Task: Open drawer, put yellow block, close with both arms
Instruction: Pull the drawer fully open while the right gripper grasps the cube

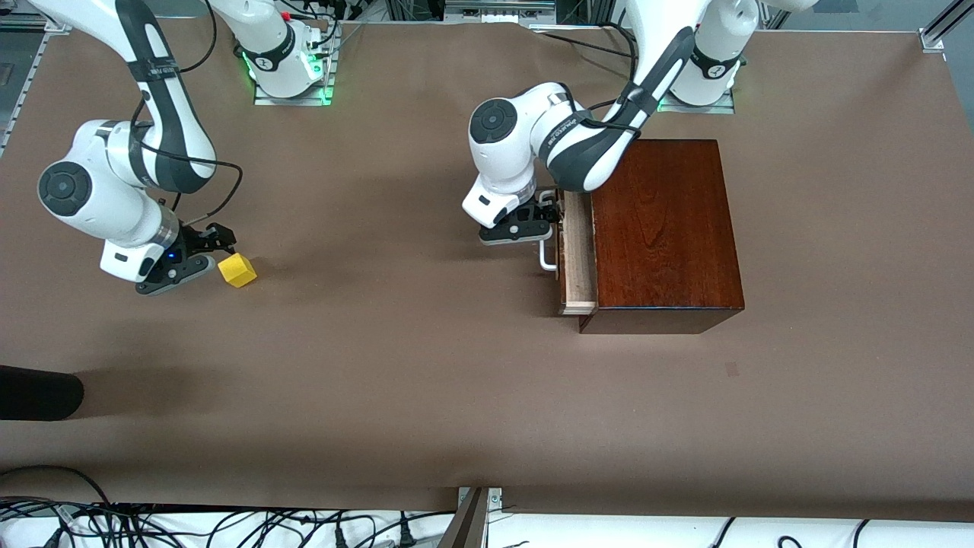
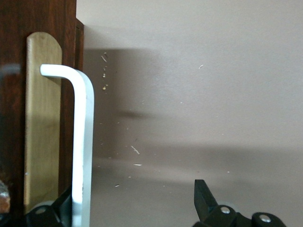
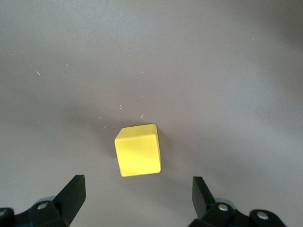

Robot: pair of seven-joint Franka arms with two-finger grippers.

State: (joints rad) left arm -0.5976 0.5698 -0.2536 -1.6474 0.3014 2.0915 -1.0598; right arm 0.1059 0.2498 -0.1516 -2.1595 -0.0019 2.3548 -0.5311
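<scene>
The yellow block (image 1: 237, 269) sits on the brown table toward the right arm's end. My right gripper (image 1: 216, 250) is raised above and beside it and open. In the right wrist view the block (image 3: 137, 150) lies just ahead of the gripper (image 3: 137, 195), not between the fingers. The dark-wood box (image 1: 662, 228) stands toward the left arm's end. Its drawer (image 1: 578, 255) is out a little, showing pale wood. My left gripper (image 1: 546, 221) is open around the white handle (image 1: 546, 257). In the left wrist view the handle (image 2: 87, 142) stands close to one finger (image 2: 60, 204) of the gripper (image 2: 132, 204).
A black rounded object (image 1: 38, 392) lies on the table at the right arm's end, nearer the front camera. Cables hang along the table's front edge (image 1: 228, 525). Brown table surface (image 1: 380, 304) lies between the block and the box.
</scene>
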